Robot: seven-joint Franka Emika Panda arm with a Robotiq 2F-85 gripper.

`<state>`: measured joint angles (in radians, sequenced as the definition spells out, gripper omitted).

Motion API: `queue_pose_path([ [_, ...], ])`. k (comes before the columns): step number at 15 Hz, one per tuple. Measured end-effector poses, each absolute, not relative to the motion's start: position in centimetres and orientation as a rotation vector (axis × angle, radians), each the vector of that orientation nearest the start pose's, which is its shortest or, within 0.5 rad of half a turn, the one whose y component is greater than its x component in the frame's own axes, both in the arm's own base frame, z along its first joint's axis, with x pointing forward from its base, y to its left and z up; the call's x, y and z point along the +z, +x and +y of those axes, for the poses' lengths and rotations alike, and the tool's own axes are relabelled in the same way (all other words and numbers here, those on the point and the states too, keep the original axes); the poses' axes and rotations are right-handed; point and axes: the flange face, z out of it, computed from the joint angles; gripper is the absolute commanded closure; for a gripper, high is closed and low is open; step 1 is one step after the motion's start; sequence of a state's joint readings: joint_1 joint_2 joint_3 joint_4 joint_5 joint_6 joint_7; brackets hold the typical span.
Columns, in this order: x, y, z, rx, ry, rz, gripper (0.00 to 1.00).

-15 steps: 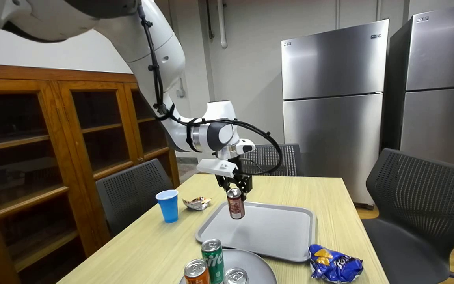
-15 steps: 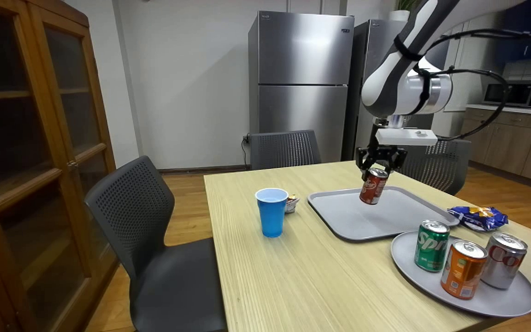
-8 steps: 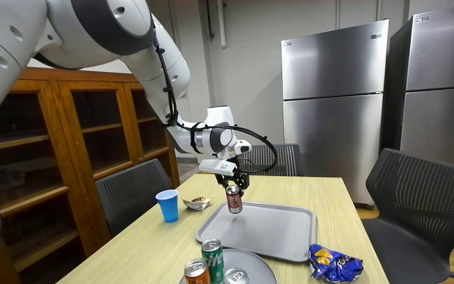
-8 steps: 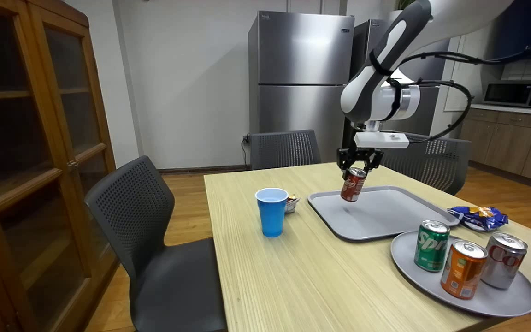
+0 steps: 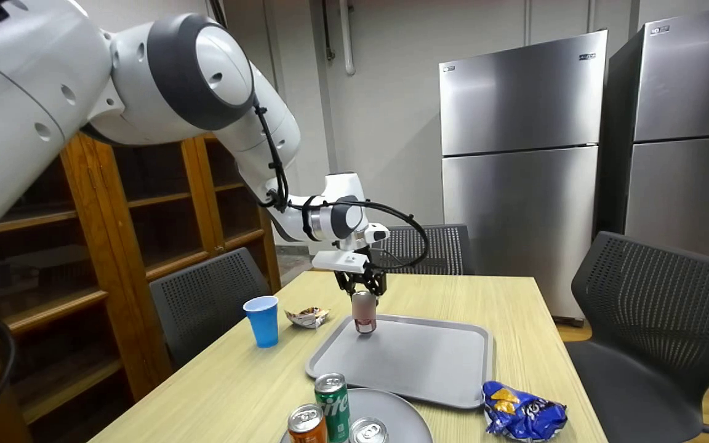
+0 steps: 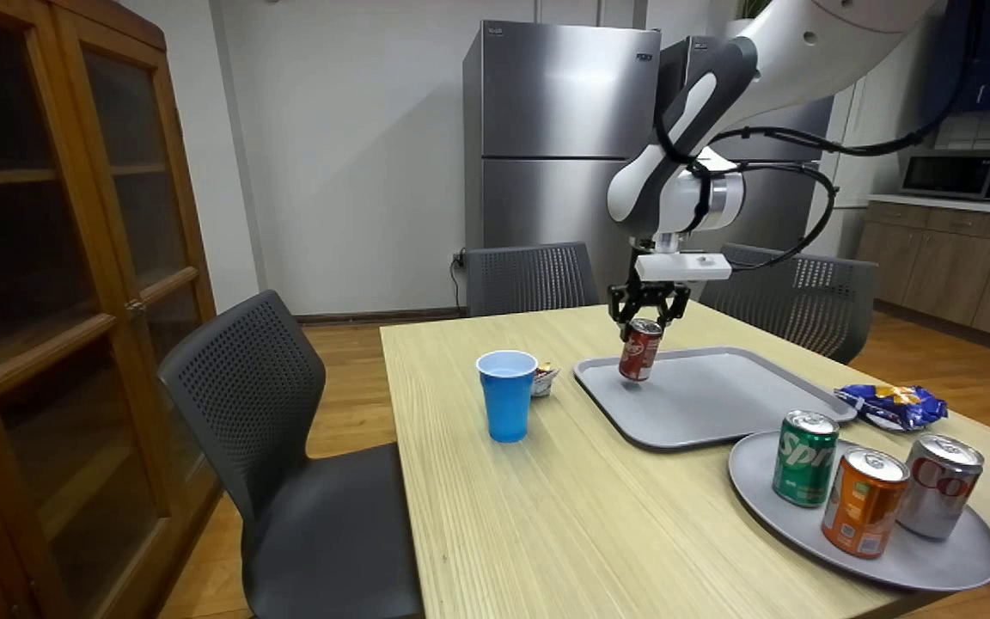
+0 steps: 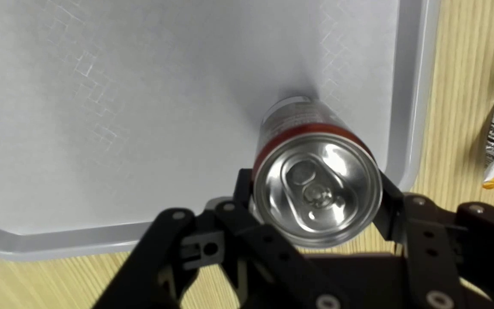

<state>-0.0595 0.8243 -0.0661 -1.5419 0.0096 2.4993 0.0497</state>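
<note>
Arm (image 5: 225,67), white with dark-grey bands, arches out and down; we see black two-finger gripper (image 7: 315,197) pointing downward, clamped around nearly upright red metal can (image 6: 639,354), at corner of grey rectangular tray (image 6: 718,408); whether touching, we can't tell.

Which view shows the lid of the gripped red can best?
The wrist view: the lid shows large and nearly face-on, its pull tab plain to see. Both exterior views show the red can from the side, its lid small and unclear.

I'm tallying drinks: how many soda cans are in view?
4: the red can is held by the gripper; the green can, orange can and silver can stand on the round plate. No others show.
</note>
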Motion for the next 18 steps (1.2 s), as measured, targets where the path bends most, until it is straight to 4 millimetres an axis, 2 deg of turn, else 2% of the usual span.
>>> queue_pose_path([
  [6,16.7,72.7,-7.9,-0.151,-3.193,0.244,0.61],
  [7,16.6,72.9,-7.9,-0.143,-3.195,0.242,0.25],
  [8,16.5,73.1,-7.8,-0.137,-3.196,0.241,0.09],
  [9,16.4,73.2,-7.8,-0.130,-3.196,0.240,0.03],
  [11,16.7,73.6,-7.7,-0.134,-3.197,0.237,0.00],
  [18,19.5,74.8,-7.4,-0.214,-3.194,0.228,0.00],
])
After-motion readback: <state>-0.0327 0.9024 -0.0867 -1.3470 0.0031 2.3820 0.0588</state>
